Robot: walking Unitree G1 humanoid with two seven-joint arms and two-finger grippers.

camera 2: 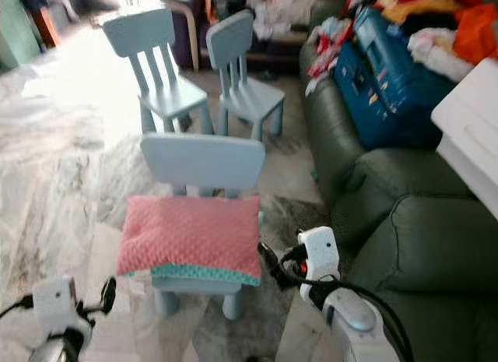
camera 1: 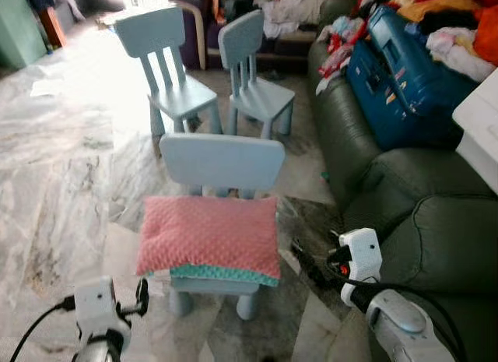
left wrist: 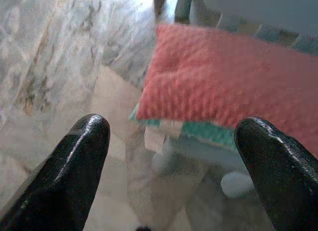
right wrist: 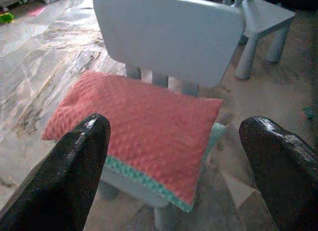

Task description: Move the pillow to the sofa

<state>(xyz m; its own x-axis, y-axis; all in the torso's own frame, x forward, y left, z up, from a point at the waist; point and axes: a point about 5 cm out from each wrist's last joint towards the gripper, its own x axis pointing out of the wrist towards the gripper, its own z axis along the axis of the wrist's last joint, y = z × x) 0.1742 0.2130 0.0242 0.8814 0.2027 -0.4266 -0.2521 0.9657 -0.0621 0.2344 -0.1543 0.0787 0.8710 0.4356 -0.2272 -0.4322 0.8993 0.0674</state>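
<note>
On the nearest blue chair (camera 1: 222,161) lies the pink pillow (camera 1: 208,235), flanked by the left gripper (left wrist: 171,156) and right gripper (right wrist: 174,156), both spread wide and empty.

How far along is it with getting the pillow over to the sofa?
Nothing is done yet: the pink pillow lies on the small blue chair. In hand: left claw and right claw are open, flanking it, not touching. Left: grasp, lift, carry to the green sofa.

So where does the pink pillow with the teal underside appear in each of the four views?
Left eye view: pink pillow with teal underside, lower centre, on the nearest chair.
Right eye view: lower left of centre.
Left wrist view: beyond the open left tool.
Right wrist view: centre.
Shared landmark: nearest light blue plastic chair.
</note>
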